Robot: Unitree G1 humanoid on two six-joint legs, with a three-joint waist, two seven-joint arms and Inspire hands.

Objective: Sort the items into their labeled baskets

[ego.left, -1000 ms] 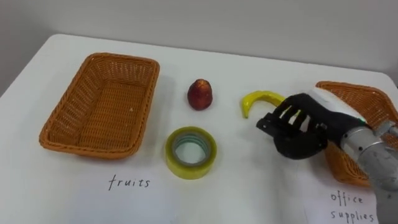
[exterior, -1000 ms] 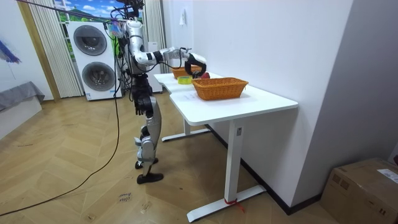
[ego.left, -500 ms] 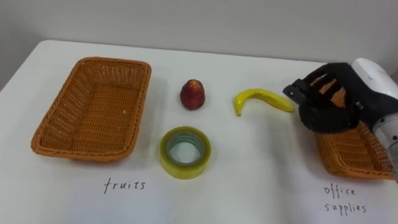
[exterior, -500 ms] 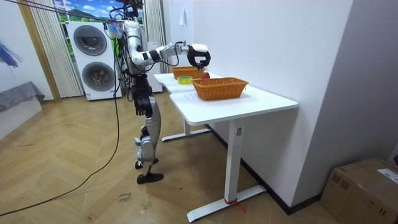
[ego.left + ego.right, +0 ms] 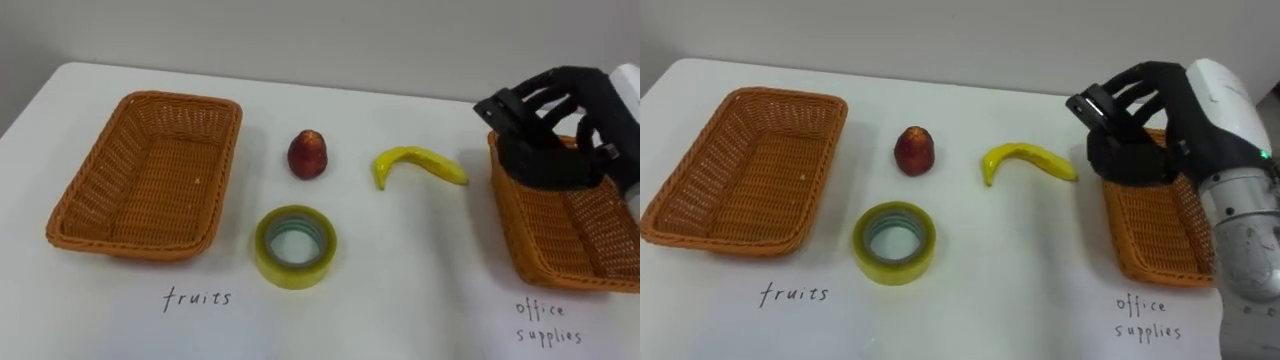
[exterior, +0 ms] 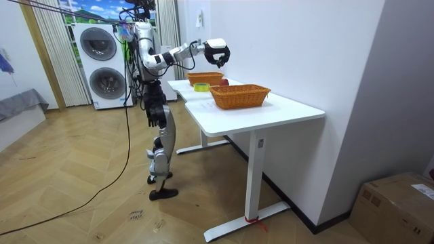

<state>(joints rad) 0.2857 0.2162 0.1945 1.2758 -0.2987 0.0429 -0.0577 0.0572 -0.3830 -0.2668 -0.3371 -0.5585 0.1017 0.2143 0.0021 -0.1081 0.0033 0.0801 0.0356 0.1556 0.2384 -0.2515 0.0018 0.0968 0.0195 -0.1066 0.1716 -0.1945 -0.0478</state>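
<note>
A yellow banana [image 5: 415, 162] and a red fruit [image 5: 307, 154] lie on the white table between two wicker baskets. In front of them sits a roll of yellow tape [image 5: 295, 245]. The left basket [image 5: 150, 175], above the word "fruits", holds nothing. The right basket [image 5: 560, 235], above the words "office supplies", also looks bare inside. My right hand [image 5: 555, 125] hangs raised over that basket's far-left corner, right of the banana and apart from it. Its fingers are curled in, nearly closed, with nothing in them. In the room view the same hand [image 6: 217, 51] is lifted well above the table.
The table [image 6: 271, 112] stands against a white wall, and I stand at its end nearest the washing machines [image 6: 102, 64]. Handwritten labels [image 5: 198, 297] lie along the front edge. Bare tabletop separates the tape from the right basket.
My right hand rose from beside the banana and swung right, up over the office supplies basket. The banana, fruit and tape stayed put; the view itself shifted slightly.
</note>
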